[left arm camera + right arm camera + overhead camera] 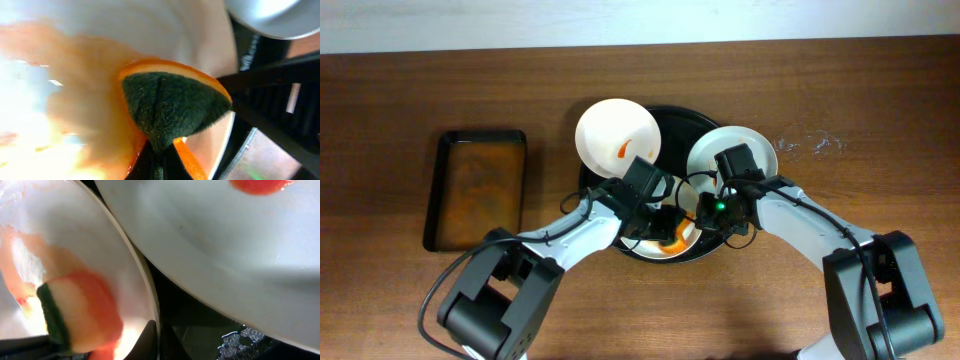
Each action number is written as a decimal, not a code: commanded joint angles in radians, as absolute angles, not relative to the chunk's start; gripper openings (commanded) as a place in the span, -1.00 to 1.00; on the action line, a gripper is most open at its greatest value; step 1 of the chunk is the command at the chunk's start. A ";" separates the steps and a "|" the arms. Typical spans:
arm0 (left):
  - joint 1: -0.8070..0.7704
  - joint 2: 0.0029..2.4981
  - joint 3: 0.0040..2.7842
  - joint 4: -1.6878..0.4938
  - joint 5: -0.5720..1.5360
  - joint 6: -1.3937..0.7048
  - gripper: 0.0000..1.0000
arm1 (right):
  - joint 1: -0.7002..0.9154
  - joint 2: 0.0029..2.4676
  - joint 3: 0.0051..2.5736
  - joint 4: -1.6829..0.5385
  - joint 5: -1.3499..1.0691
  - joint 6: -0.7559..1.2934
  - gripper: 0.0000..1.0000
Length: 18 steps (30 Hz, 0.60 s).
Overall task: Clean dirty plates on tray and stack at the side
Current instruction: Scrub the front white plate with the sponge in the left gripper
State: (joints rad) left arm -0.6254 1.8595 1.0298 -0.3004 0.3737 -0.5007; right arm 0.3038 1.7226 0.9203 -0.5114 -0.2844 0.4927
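The round black tray (670,128) holds three white plates. The back left plate (615,135) has an orange-red smear. The right plate (730,152) also shows a red smear in the right wrist view (225,255). The front plate (688,236) is smeared orange. My left gripper (665,235) is shut on an orange and green sponge (170,105) and presses it on this plate (150,30). My right gripper (157,340) is shut on the front plate's rim (75,240), next to the sponge (75,315). In the overhead view it (705,225) sits under the right plate's front edge.
A smaller rectangular dark tray (475,190) with brownish liquid lies on the wooden table to the left. A wet patch (810,143) marks the table right of the round tray. Both arms reach in from the table's front left and front right.
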 commanded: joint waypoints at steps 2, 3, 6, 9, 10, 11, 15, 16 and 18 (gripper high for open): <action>-0.605 1.839 1.003 -0.308 0.070 -0.451 -0.99 | 0.314 1.752 0.913 -0.531 -0.258 0.488 -0.92; -0.593 1.828 1.006 -0.307 0.034 -0.451 -0.99 | 0.314 1.752 0.913 -0.535 -0.257 0.488 -0.92; -0.541 1.788 1.013 -0.310 -0.013 -0.382 -0.99 | 0.314 1.752 0.913 -0.538 -0.257 0.488 -0.92; -0.512 1.767 1.013 -0.368 -0.112 -0.361 -0.99 | 0.314 1.752 0.913 -0.539 -0.257 0.488 -0.92; -0.512 1.767 1.013 -0.385 -0.137 -0.361 -0.99 | 0.314 1.752 0.913 -0.539 -0.257 0.488 -0.92; -0.512 1.767 1.013 -0.398 -0.151 -0.360 -0.99 | 0.314 1.752 0.913 -0.539 -0.257 0.488 -0.92; -0.512 1.745 1.015 -0.417 -0.159 -0.341 -0.99 | 0.314 1.752 0.913 -0.543 -0.257 0.488 -0.92; -0.512 1.732 1.017 -0.417 -0.173 -0.341 -0.99 | 0.314 1.752 0.913 -0.546 -0.257 0.488 -0.92; -0.512 1.682 1.025 -0.417 -0.265 -0.342 -0.99 | 0.314 1.752 0.913 -0.547 -0.257 0.488 -0.92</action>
